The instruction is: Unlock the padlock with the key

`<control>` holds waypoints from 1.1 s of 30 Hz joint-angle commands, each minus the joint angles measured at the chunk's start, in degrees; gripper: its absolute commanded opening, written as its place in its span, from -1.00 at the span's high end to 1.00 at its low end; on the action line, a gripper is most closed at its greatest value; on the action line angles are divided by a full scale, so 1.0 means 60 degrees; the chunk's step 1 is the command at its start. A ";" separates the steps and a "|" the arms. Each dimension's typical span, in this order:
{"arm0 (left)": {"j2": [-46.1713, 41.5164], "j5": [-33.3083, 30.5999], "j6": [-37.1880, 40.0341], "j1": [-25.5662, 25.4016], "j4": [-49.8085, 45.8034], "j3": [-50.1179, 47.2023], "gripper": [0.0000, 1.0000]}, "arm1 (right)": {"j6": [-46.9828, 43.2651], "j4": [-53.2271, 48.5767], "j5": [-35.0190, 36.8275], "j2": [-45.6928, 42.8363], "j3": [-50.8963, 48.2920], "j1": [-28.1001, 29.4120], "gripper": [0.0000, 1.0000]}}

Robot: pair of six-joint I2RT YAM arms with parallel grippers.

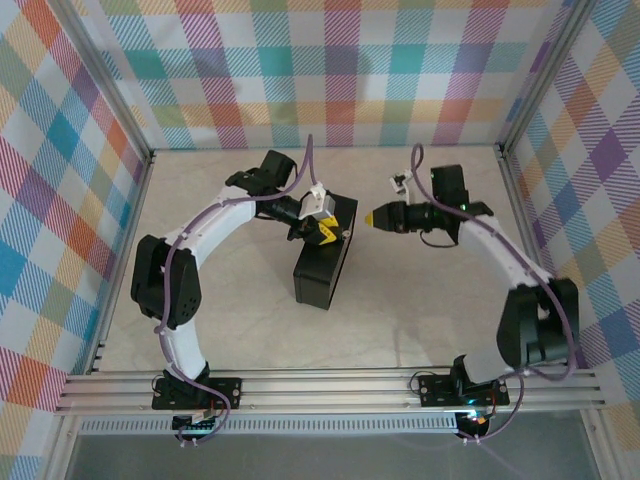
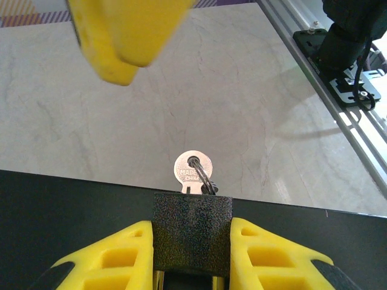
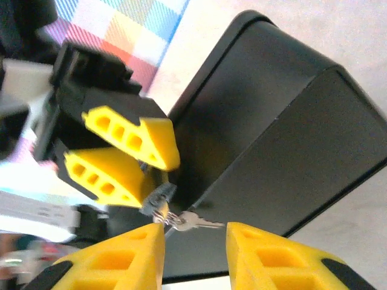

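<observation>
Padlock (image 3: 158, 194) is clamped at the fingertips of the left gripper (image 3: 162, 176), above the black box (image 3: 272, 121). Key (image 3: 196, 224) sits just beyond the padlock, in front of the right gripper (image 3: 195, 232) fingers, which stand apart.

Box: a black rectangular box (image 1: 320, 275) lies near the middle of the table, its long side running front to back.
Tabletop: a pale, marble-veined surface (image 1: 430, 300).
Walls: bright multicoloured plaid panels (image 1: 330, 70) on three sides.
Near edge: a ribbed aluminium rail (image 1: 330, 388).
</observation>
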 commanded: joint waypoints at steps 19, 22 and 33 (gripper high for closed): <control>0.0407 0.1098 0.0629 0.0162 -0.1464 0.1188 0.75 | -0.5937 0.3540 0.3550 -0.1548 -0.1898 0.2005 0.34; 0.0403 0.1098 0.0631 0.0166 -0.1464 0.1188 0.75 | -0.6044 0.3243 0.3372 -0.1628 -0.1950 0.2016 0.26; 0.0348 0.1127 0.0534 0.0162 -0.1376 0.1144 0.75 | -0.6282 0.2850 0.3045 -0.1781 -0.1902 0.2290 0.14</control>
